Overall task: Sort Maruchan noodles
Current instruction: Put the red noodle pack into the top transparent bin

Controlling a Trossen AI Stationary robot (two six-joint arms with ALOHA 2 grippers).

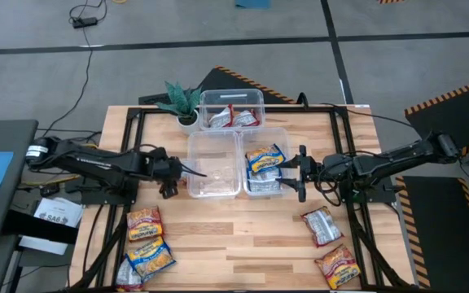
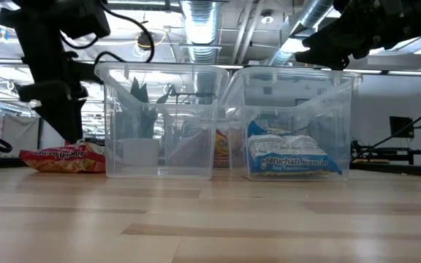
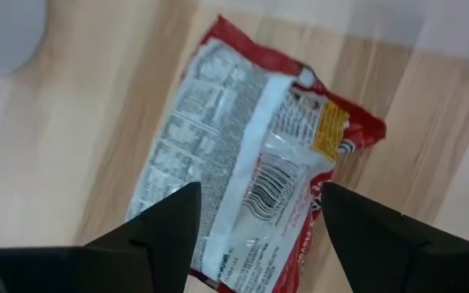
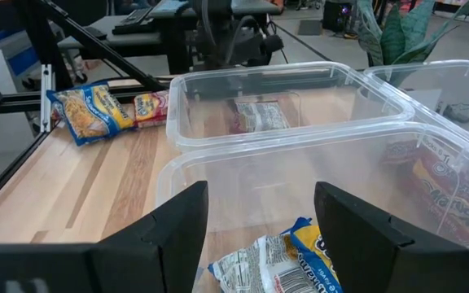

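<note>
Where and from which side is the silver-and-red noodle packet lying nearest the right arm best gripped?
Probably from straight above, pinching across the narrower width of the silver-and-red packet near its middle. It lies flat and alone on the table, so no edge is lifted for a sideways grip.

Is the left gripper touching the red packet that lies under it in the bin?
Apart. In the left wrist view the left gripper has its jaws spread open, and the red packet lies beyond them, with nothing pinched.
</note>
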